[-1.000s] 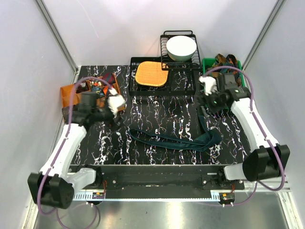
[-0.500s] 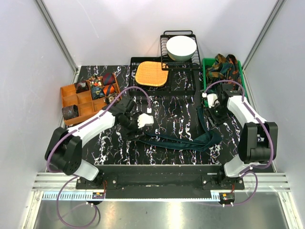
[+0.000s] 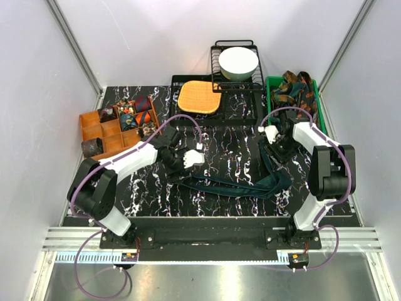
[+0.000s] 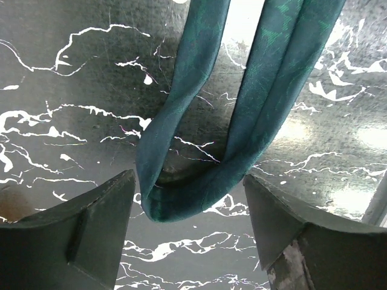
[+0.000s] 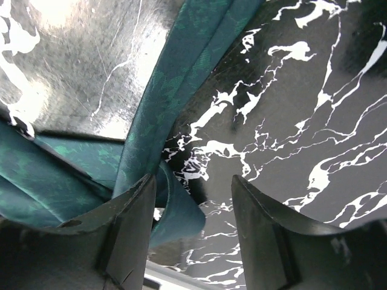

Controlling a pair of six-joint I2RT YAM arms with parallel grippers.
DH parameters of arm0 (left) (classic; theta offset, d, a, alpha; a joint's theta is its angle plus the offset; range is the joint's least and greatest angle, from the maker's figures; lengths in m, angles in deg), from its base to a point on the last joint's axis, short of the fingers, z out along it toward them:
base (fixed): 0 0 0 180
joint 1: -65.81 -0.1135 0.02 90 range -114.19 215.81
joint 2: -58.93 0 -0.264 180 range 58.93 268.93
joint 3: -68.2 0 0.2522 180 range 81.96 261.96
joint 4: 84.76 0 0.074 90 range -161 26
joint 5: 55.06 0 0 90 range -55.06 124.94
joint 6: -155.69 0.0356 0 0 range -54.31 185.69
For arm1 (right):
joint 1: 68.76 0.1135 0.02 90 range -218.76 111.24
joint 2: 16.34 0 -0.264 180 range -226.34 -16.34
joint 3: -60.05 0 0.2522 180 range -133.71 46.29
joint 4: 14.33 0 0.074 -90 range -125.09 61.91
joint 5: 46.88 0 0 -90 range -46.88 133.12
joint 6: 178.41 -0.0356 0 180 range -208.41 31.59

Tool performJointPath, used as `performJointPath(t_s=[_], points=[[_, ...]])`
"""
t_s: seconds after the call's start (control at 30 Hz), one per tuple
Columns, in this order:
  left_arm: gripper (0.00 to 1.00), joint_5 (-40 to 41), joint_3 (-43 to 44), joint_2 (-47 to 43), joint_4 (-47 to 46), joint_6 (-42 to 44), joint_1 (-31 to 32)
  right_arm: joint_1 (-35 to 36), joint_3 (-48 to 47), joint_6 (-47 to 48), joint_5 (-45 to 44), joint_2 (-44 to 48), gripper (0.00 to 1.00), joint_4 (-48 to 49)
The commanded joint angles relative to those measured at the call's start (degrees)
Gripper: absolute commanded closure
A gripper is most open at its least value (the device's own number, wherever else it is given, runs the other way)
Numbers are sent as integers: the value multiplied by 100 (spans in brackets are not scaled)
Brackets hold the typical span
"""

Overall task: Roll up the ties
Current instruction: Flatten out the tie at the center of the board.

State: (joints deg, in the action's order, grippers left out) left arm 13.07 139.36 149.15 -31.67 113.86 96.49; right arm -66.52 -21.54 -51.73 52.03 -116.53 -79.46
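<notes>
The bench [image 3: 213, 141] carries one plain teal tie [image 3: 238, 186], unrolled and doubled on itself across the near centre. At the left stands an orange divided tray [image 3: 94, 133] with rolled ties [image 3: 125, 110] in its compartments; at the right a green bin [image 3: 270, 84] holds patterned ties [image 3: 294, 88], their number not determinable. The left fingers [image 3: 191, 157] stand well apart, straddling the tie's folded loop and gripping nothing. The right fingers [image 3: 272, 133] are likewise apart over the opposite end, with fabric beside one finger but not pinched. Assessment: the step in hand is taking hold of the teal tie before rolling; the next move calls for closing on it and pulling it out straight. Contact beneath the fingertips is cut off in both wrist views.
</notes>
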Motion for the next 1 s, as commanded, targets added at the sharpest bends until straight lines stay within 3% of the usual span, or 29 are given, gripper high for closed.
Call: performJointPath(t_s=[0.0, 0.2, 0.33, 0.43, 0.47, 0.5, 0.53, 0.6, 0.7, 0.73, 0.77, 0.9, 0.97], points=[[25, 139, 157, 75, -127, 141, 26, 75, 138, 664, 32, 148, 42, 40], [26, 288, 51, 216, -92, 264, 26, 311, 366, 998, 121, 245, 39, -128], [28, 306, 60, 277, -75, 264, 26, 461, 429, 1059, 50, 157, 44, 14], [33, 332, 43, 286, -49, 264, 17, 567, 543, 1200, 41, 323, 62, -4], [34, 350, 34, 295, -40, 273, 26, 567, 552, 1183, 15, 376, 85, -4], [42, 385, 16, 312, -40, 255, 26, 567, 517, 1165, -38, 437, 96, -22], [45, 481, 25, 330, -48, 220, 26, 550, 473, 1070, -134, 595, 100, -22], [56, 578, 25, 348, -57, 141, 9, 366, 246, 658, -389, 806, 100, 180], [68, 763, -36, 278, -127, 36, -35, -371, 25, -929, -530, 1473, 100, 610], [79, 815, -63, 243, -215, -17, -61, -565, 68, -1179, -452, 1954, 100, 898], [83, 816, -80, 190, -259, -87, -97, -915, 147, -1364, -390, 2202, 100, 1006], [92, 956, -151, 58, -443, -237, -167, -1164, 1058, -2400, -469, 3231, 100, 1393], [94, 1053, -186, 58, -470, -246, -194, -1164, 1333, -2666, -583, 3575, 93, 1315]])
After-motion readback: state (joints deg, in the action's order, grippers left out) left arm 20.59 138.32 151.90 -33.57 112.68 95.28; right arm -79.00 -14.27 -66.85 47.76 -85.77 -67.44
